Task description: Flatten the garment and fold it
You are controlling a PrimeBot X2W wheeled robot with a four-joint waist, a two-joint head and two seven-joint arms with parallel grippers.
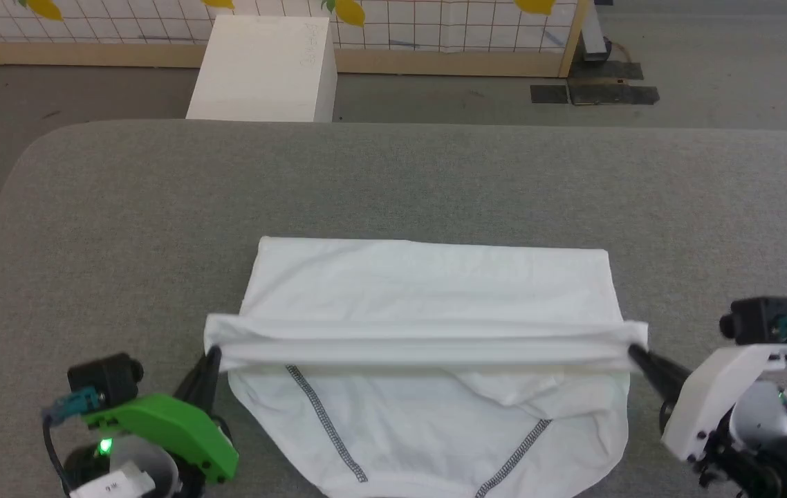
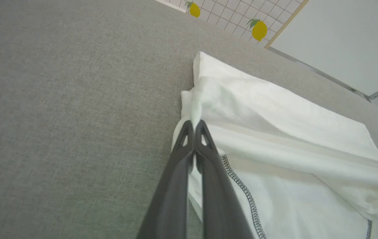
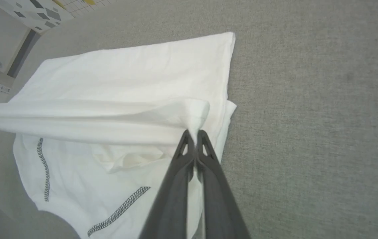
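- Left tool (image 1: 212,356), lower left of head view: fingers pressed together, pinching the left end of a raised fold of the garment (image 1: 428,290)
- Right tool (image 1: 637,354), lower right: fingers also pressed tight, pinching the fold's right end
- Fold pulled taut btwn both tools, a straight band across the frame's centre
- Garment lies on grey counter (image 1: 124,221), centre-bottom of head view; upper part flat, lower part w/ dark zigzag stitching reaches the bottom edge
- White box (image 1: 265,62) at top, beyond counter's far edge, well apart from garment
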